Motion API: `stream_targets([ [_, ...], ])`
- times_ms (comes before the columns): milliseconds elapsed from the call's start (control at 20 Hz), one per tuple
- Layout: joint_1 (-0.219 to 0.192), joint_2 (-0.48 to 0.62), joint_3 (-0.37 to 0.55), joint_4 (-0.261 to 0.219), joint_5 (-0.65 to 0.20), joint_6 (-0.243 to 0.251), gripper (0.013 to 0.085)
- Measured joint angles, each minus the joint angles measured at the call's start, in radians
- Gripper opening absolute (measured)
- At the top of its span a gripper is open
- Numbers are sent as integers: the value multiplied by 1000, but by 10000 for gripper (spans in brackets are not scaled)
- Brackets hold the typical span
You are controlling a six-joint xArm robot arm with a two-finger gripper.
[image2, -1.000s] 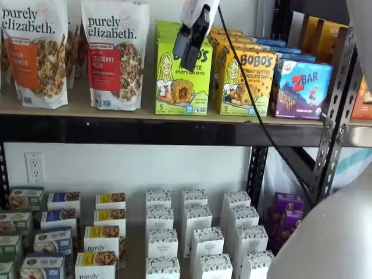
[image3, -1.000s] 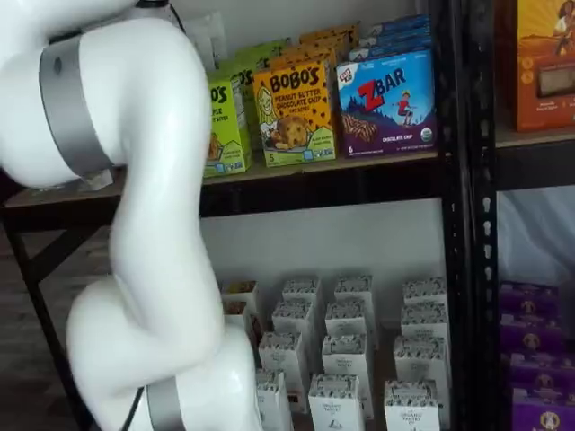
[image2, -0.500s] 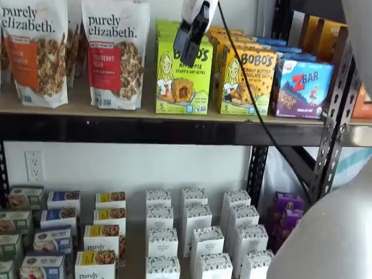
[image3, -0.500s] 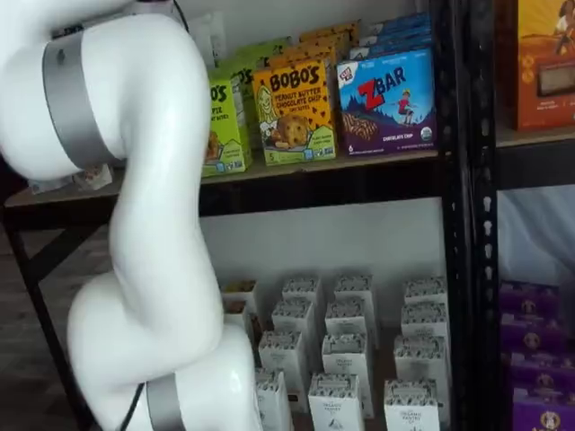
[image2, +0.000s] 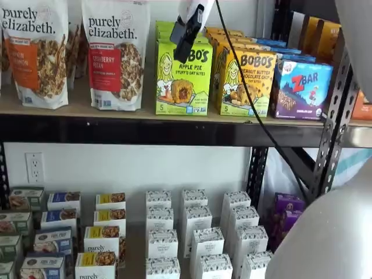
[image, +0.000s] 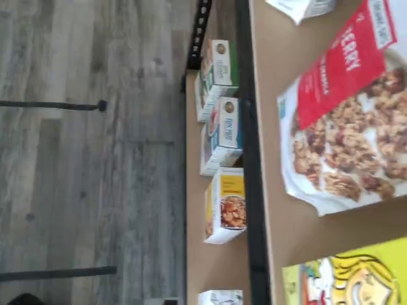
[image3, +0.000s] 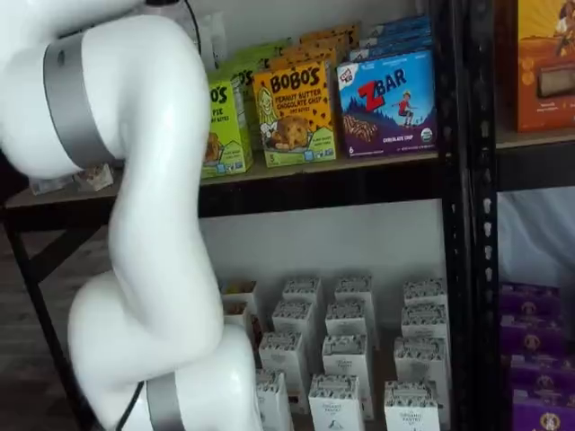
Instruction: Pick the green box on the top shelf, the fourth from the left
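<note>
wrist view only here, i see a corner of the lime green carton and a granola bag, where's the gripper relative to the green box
Observer: In a shelf view the gripper hangs in front of the upper part of the green box, covering some of its front face.
Operator: is it holding anything
Observer: No, nothing is in its fingers; the green box stands upright on the top shelf.
Operator: what's next to the box on the side i can't see
Observer: On the side away from the cranberry granola bag stands a yellow-orange Bobo's carton, close beside the green box.

Glossy white arm (image3: pixel 153 224), grey bands
</note>
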Motion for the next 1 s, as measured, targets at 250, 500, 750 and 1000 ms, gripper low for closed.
stream_targets([
  [250,-48,38,-35,31,-6,-45,850],
  [500,-81,68,-74,45,0,-73,850],
  [750,-104,102,-113,36,-4,-94,850],
  [1000,-113,134,-142,22,3,-105,850],
])
